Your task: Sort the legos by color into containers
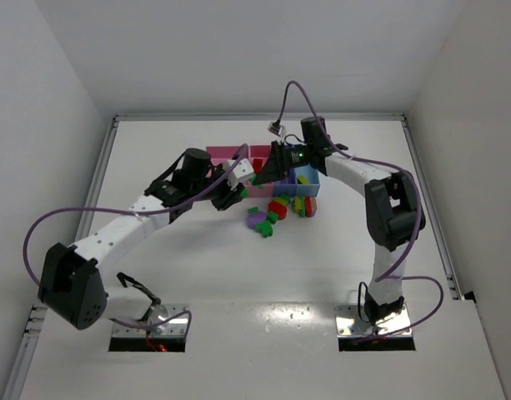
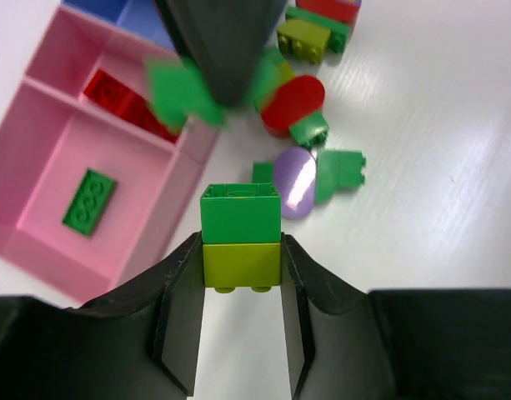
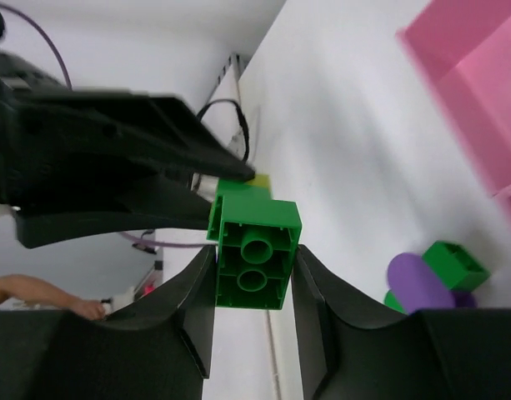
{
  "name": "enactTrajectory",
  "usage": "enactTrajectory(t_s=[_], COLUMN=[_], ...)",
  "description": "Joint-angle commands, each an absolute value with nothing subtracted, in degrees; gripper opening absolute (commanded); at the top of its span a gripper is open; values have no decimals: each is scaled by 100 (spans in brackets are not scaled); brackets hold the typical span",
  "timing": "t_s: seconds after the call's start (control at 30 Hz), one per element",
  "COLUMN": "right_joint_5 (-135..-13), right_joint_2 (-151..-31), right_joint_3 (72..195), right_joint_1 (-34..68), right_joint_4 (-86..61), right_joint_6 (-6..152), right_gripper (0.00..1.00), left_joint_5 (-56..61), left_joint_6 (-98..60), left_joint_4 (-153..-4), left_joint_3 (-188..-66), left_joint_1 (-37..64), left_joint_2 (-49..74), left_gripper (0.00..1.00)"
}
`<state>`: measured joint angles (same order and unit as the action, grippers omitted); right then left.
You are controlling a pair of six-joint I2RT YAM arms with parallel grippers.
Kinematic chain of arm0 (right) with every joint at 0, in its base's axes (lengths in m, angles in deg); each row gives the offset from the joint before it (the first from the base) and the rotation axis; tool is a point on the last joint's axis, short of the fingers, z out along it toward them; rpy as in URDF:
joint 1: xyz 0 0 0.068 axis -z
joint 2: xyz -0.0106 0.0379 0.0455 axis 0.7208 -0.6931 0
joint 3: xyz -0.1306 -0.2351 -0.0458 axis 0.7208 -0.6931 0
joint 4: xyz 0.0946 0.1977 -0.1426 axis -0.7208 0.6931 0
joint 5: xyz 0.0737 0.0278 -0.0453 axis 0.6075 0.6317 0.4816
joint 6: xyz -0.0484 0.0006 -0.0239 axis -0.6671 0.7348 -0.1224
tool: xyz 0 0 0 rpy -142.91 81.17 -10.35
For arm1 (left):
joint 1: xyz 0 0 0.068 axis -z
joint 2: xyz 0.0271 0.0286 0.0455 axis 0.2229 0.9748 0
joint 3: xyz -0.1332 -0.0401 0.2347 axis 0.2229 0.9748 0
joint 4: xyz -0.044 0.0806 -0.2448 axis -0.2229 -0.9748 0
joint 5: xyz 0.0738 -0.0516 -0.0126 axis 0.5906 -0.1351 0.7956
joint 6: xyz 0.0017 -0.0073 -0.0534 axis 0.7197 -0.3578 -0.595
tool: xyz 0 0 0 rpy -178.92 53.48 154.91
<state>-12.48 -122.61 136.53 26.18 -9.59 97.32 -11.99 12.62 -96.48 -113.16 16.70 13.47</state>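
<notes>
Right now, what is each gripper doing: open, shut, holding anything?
Left gripper: shut on the yellow-and-green stack.
Right gripper: shut on a green block.

A white bench (image 1: 238, 275) edged with grey metal rails (image 1: 103, 167) stands enclosed by plain white walls (image 1: 38, 125).

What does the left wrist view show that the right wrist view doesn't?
Left wrist only: a flat green brick in the wide pink bin, red bricks in the narrow pink bin. Right wrist only: the hollow underside of a green brick gripped by the right end effector. Both: the left end effector clamping a green-on-yellow stack, pink bin walls and a purple piece.
</notes>
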Motion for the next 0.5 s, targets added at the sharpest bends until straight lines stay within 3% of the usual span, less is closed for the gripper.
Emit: enactTrajectory(t_s=[0.0,0.33,0.4,0.47], right_joint_5=[-1314,-2808,-3203,-3799], right_joint_2=[-12441,-13461,-13716,-13856], right_joint_3=[14253,15948,16169,16389], right_joint_1=[2837,2337,2222,2116], right_joint_4=[-1469,-874,-706,-451], right_joint_6=[9743,10007,10007,10060], right_gripper=[0,1,8,28], left_joint_5=[-980,-558,-558,-479], left_joint_6=[1004,1065,1118,1118], left_joint_4=[-9826,-10029,-10029,-10029], left_joint_3=[-10981,-10848,-10849,-10849], left_joint_1=[1639,1095,1032,971], left_joint_2=[722,404,404,404], left_gripper=[18,18,18,18])
